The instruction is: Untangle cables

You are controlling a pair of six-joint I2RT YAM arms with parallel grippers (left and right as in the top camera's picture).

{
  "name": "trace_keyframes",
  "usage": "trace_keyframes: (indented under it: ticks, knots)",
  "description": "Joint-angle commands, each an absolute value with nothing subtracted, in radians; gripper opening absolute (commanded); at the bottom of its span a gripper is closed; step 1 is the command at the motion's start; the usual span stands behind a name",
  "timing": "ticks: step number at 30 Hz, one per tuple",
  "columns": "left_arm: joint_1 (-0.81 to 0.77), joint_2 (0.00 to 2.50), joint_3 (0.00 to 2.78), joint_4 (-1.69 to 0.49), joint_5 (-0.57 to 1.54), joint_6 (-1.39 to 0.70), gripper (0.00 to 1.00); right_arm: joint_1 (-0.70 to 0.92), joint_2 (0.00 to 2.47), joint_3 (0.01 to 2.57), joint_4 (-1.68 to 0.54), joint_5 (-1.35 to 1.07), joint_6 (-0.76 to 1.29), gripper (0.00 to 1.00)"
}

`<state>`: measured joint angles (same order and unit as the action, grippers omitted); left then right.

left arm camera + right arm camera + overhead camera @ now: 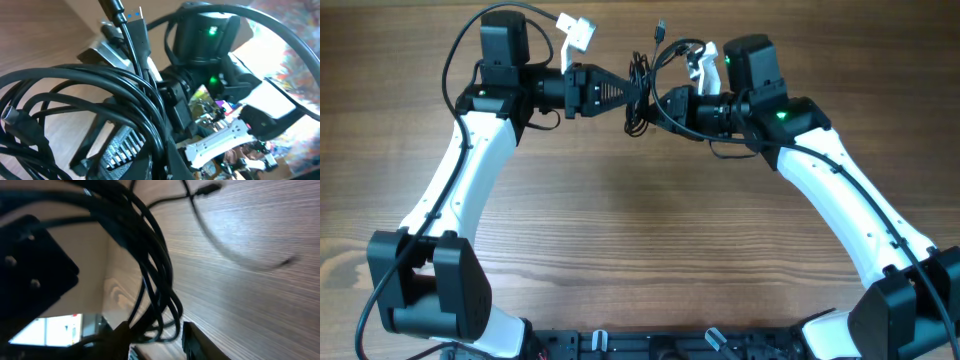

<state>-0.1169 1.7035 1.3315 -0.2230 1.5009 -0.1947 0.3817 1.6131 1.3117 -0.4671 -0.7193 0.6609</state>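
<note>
The cables (638,112) hang crosswise between the claws, pinched by the left claw (626,95); the right claw (668,100) sits alongside, its grip unclear.

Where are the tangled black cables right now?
In the overhead view, the cables are bunched at the far middle of the table, pinched by the left gripper, with the right gripper close on their other side.
</note>
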Motion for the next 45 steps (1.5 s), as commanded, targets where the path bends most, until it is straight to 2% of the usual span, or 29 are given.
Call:
trace_keyframes:
  ticks: [1, 7, 12, 19, 31, 36, 37, 39, 45]
  knots:
    - [-0.116, 1.694, 1.339, -0.216, 1.577, -0.164, 0.06, 0.385, 1.629, 1.32, -0.453, -0.721, 0.715, 0.34]
    - [-0.116, 1.694, 1.339, -0.229, 1.577, -0.178, 0.05, 0.385, 1.629, 1.32, -0.416, -0.683, 0.736, 0.31]
    - [-0.116, 1.694, 1.339, -0.236, 1.577, -0.198, 0.05, 0.384, 1.629, 1.32, -0.405, -0.596, 0.672, 0.32]
    - [-0.122, 1.694, 1.339, -0.252, 1.577, -0.2, 0.04, 0.384, 1.629, 1.32, -0.355, -0.595, 0.654, 0.32]
    - [-0.141, 1.694, 1.339, -0.25, 1.575, -0.306, 0.04, 0.397, 1.631, 1.32, -0.402, -0.576, 0.654, 0.3]
    - [-0.14, 1.694, 1.339, -0.246, 1.574, -0.324, 0.04, 0.397, 1.631, 1.32, -0.411, -0.564, 0.654, 0.17]
    - [-0.139, 1.694, 1.339, -0.243, 1.564, -0.333, 0.04, 0.397, 1.631, 1.32, -0.412, -0.564, 0.654, 0.11]
    - [-0.136, 1.694, 1.339, -0.242, 1.46, -0.409, 0.04, 0.397, 1.631, 1.32, -0.413, -0.565, 0.654, 0.04]
    - [-0.121, 1.694, 1.339, -0.249, 1.054, -0.612, 0.04, 0.396, 1.631, 1.32, -0.412, -0.654, 0.654, 0.05]
